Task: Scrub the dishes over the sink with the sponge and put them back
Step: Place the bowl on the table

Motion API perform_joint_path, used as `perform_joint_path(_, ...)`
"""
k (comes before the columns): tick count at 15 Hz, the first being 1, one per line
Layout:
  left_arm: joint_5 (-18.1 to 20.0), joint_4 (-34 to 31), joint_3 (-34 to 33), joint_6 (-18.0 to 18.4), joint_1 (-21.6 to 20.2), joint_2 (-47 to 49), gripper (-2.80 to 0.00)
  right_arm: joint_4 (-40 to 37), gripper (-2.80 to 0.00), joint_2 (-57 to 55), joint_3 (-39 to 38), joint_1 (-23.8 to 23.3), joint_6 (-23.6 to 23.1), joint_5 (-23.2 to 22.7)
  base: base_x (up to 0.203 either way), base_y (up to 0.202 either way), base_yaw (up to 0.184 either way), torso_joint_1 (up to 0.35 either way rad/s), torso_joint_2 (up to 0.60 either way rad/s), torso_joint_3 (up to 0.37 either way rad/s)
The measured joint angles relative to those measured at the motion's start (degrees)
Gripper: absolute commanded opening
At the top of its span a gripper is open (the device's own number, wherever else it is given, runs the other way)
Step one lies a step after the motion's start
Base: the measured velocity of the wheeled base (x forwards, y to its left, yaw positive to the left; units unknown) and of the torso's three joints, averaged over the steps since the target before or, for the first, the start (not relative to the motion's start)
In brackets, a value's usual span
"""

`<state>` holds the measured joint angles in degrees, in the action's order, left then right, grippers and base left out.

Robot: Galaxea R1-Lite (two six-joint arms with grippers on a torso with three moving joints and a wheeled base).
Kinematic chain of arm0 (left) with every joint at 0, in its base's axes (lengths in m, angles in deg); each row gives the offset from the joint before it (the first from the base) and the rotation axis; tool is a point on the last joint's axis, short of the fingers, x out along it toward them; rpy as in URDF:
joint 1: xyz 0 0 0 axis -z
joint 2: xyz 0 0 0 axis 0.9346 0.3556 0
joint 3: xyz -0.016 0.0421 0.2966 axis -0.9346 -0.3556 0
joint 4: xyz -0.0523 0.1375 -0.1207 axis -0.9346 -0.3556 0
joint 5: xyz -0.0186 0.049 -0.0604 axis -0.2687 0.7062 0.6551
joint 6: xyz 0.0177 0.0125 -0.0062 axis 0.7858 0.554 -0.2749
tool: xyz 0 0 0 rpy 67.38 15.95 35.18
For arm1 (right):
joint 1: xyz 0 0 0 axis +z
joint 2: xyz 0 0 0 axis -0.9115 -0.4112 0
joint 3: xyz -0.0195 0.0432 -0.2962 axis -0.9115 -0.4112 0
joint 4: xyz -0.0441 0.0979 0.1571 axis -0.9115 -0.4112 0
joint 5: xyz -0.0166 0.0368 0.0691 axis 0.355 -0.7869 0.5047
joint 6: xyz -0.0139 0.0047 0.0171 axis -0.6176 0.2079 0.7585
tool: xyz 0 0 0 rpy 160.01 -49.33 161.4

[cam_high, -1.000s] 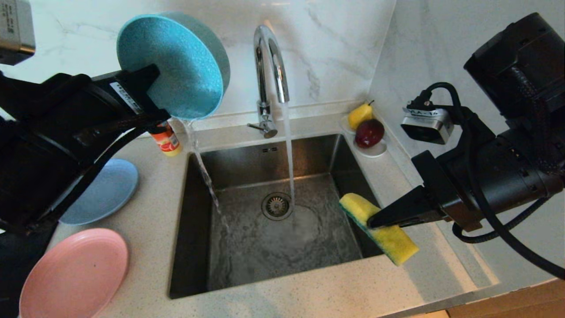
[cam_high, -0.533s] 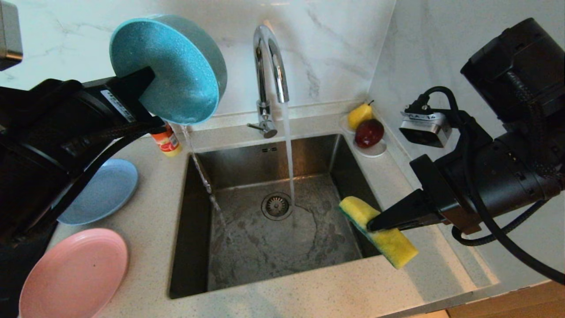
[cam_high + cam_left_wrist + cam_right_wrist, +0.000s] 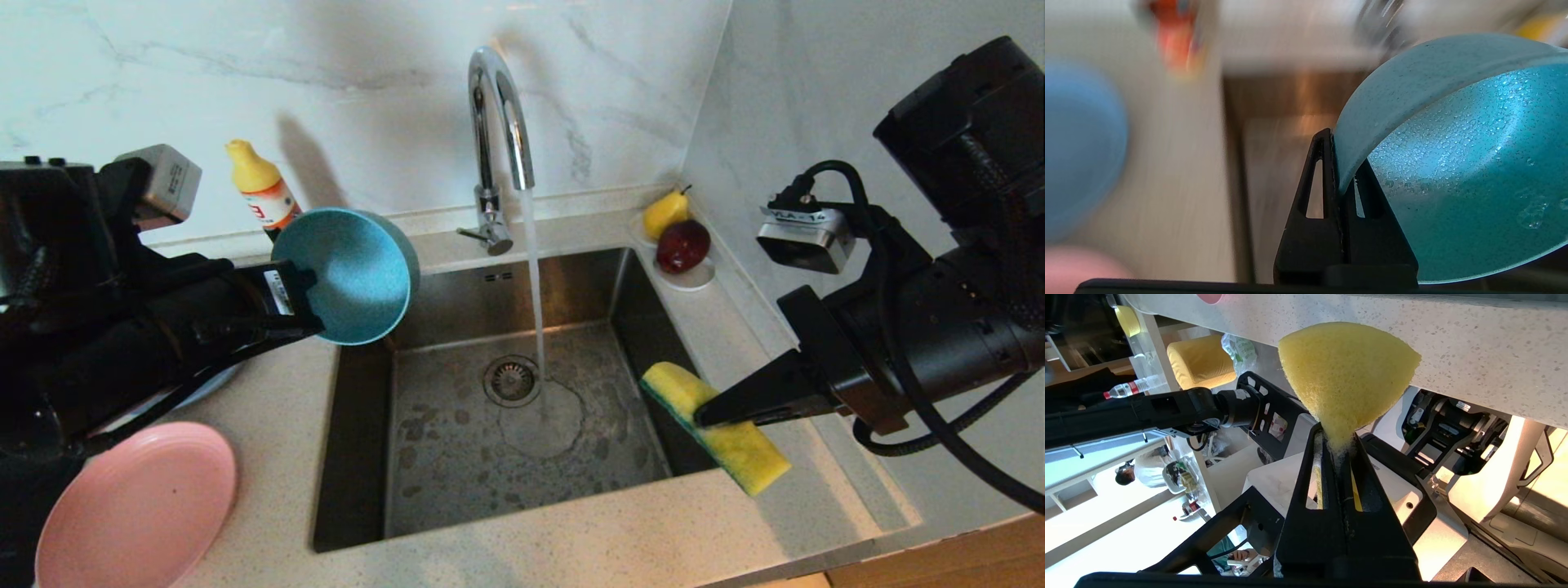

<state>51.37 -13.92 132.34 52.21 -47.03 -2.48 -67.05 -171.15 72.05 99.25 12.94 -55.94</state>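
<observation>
My left gripper [image 3: 306,302] is shut on the rim of the teal bowl [image 3: 347,278], which hangs tilted on its side over the back left corner of the sink [image 3: 490,457]. In the left wrist view the fingers pinch the bowl's wall [image 3: 1453,163], wet with droplets inside. My right gripper [image 3: 702,418] is shut on the yellow sponge [image 3: 739,449], held above the sink's right rim; its green side faces the basin. The pink plate [image 3: 135,510] lies on the counter front left. The blue-grey plate [image 3: 1077,151] lies behind it, mostly hidden by my left arm in the head view.
The faucet [image 3: 498,122] runs a stream of water onto the sink floor beside the drain [image 3: 512,380]. A soap bottle [image 3: 261,192] stands at the back wall. A white saucer [image 3: 694,282] with a pear [image 3: 665,212] and a red fruit [image 3: 684,245] sits in the right corner.
My left arm has brought the teal bowl down from high by the wall to the sink's back left corner and rolled it. Water no longer pours from it. The sponge barely moved.
</observation>
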Motion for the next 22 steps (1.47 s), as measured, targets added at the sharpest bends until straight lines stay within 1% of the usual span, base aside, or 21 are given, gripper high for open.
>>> perform_joint_path(2, 0.46, -15.13, 6.9, -6.49, -2.16, 0.0, -2.8, -0.02, -2.8, 0.11, -0.16, -0.24, 0.0, -0.02, 0.0, 0.0, 0.0, 0.0, 0.0, 0.0)
perform_joint_path(3, 1.05, -23.34, 10.81, -9.34, -3.89, -0.16, -2.8, -0.07, -2.8, 0.18, -0.24, -0.29, 0.0, 0.02, 0.0, 0.0, 0.0, 0.0, 0.0, 0.0)
perform_joint_path(5, 3.07, -36.16, 16.91, -12.83, -9.12, -0.67, -2.8, -0.05, -2.8, 0.2, -0.69, -0.3, 0.0, 0.07, 0.0, 0.0, 0.0, 0.0, 0.0, 0.0)
perform_joint_path(6, 4.32, -40.8, 19.15, -14.13, -12.27, -0.93, -2.8, -0.02, -2.8, 0.16, -0.88, -0.5, 0.0, 0.07, 0.0, 0.0, 0.0, 0.0, 0.0, 0.0)
perform_joint_path(7, 5.59, -44.09, 20.88, -14.96, -15.64, -1.13, -2.8, -0.05, -2.8, 0.11, -1.02, -0.82, -0.02, 0.07, 0.0, 0.0, 0.0, 0.0, 0.0, 0.0)
perform_joint_path(9, 8.92, -47.47, 23.01, -16.27, -23.69, -1.57, -2.8, 0.0, -2.8, -0.15, -1.38, -1.29, -0.11, 0.07, 0.0, 0.0, 0.0, 0.0, 0.0, 0.0)
perform_joint_path(11, 12.17, -48.73, 24.05, -17.01, -32.24, -1.92, -2.8, 0.0, -2.8, -0.65, -1.46, -1.75, -0.11, 0.07, 0.0, 0.0, 0.0, 0.0, 0.0, 0.0)
perform_joint_path(13, 15.01, -49.97, 24.68, -16.96, -40.64, -2.12, -2.8, 0.04, -2.8, -1.21, -1.36, -1.98, -0.18, 0.09, 0.0, 0.0, 0.0, 0.0, 0.0, 0.0)
perform_joint_path(16, 18.87, -50.99, 24.84, -15.5, -52.55, -2.15, -2.8, 2.22, -2.8, -1.99, -1.55, -2.23, -0.16, 0.11, 0.0, 0.0, 0.0, 0.0, 0.0, 0.0)
perform_joint_path(19, 24.68, -50.94, 23.85, -13.87, -64.63, -0.42, -2.8, 5.09, -2.8, -2.32, -3.42, -2.41, -0.18, 0.16, 0.0, 0.0, 0.0, 0.0, 0.0, 0.0)
perform_joint_path(21, 27.49, -50.62, 23.27, -12.97, -71.02, 2.29, -2.8, 5.22, -2.8, -2.62, -3.66, -2.75, -0.18, 0.16, 0.0, 0.0, 0.0, 0.0, 0.0, 0.0)
perform_joint_path(22, 28.14, -50.44, 23.16, -12.69, -73.38, 3.85, -2.8, 5.22, -2.8, -2.73, -3.63, -2.89, -0.18, 0.11, 0.0, 0.0, 0.0, 0.0, 0.0, 0.0)
